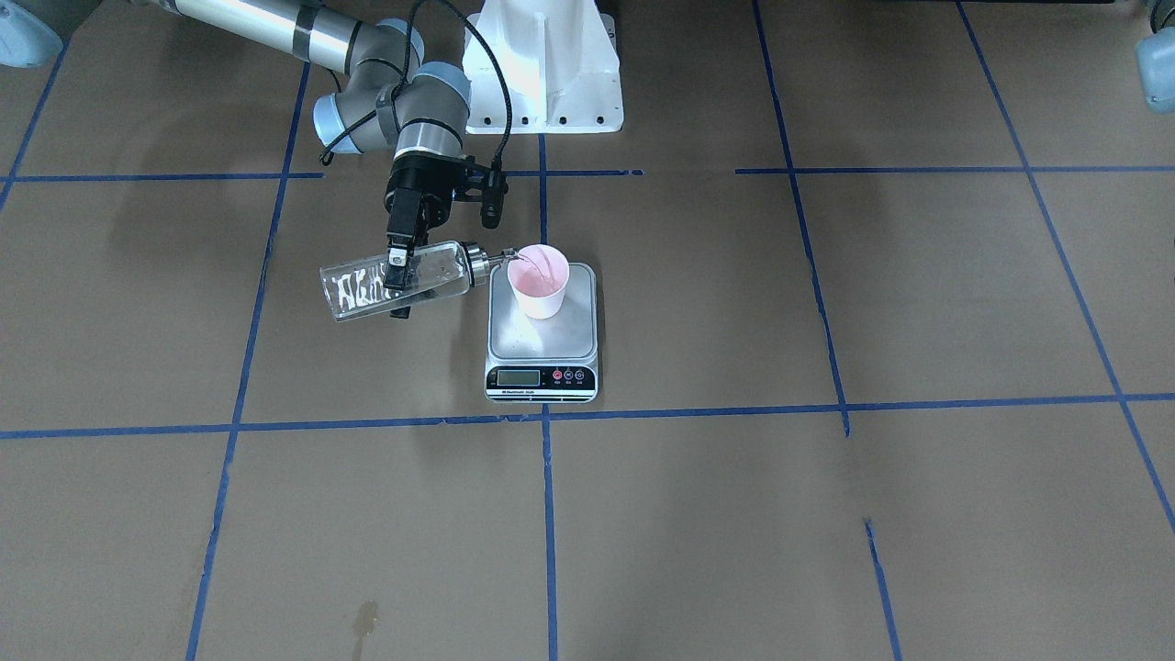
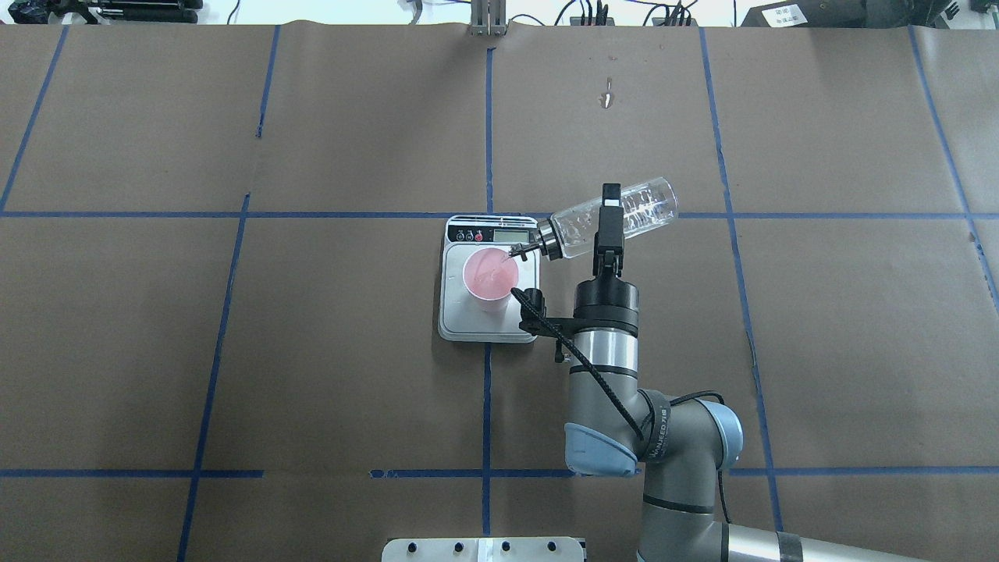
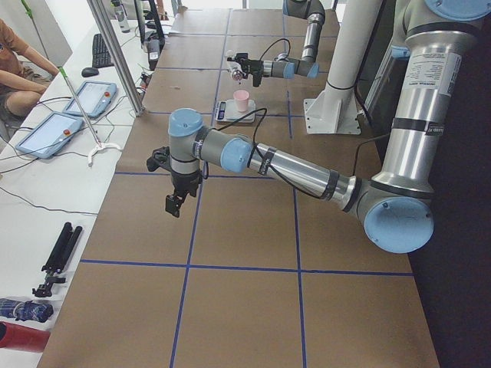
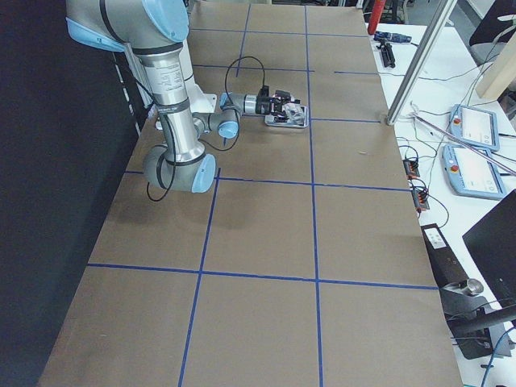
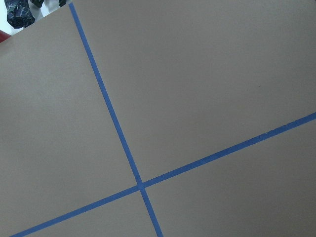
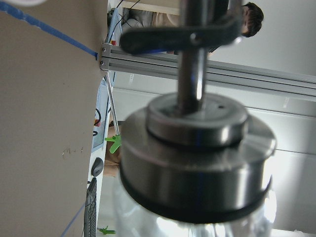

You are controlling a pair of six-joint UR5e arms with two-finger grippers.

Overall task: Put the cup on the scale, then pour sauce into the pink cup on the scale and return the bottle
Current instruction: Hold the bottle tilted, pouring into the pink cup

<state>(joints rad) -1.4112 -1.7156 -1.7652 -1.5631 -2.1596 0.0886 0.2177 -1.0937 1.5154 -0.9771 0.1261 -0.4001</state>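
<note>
- The right tool (image 1: 398, 286) is clamped across the middle of the bottle (image 1: 360, 292), a clear glass cylinder tipped nearly level, spout toward the cup (image 1: 542, 296).
- The shiny metal collar (image 1: 475, 262) and thin spout (image 1: 504, 256) reach over the cup's rim.
- Clear sauce (image 2: 493, 272) ripples inside the pale pink, tapered cup.
- The cup stands upright on the scale (image 1: 542, 347), a flat brushed-steel platform with a black display strip.
- The left tool (image 3: 175, 204) hangs above the worktop (image 1: 826, 514), brown paper gridded with blue tape (image 1: 548, 514), well apart from the scale. Its fingers are wide apart.
</note>
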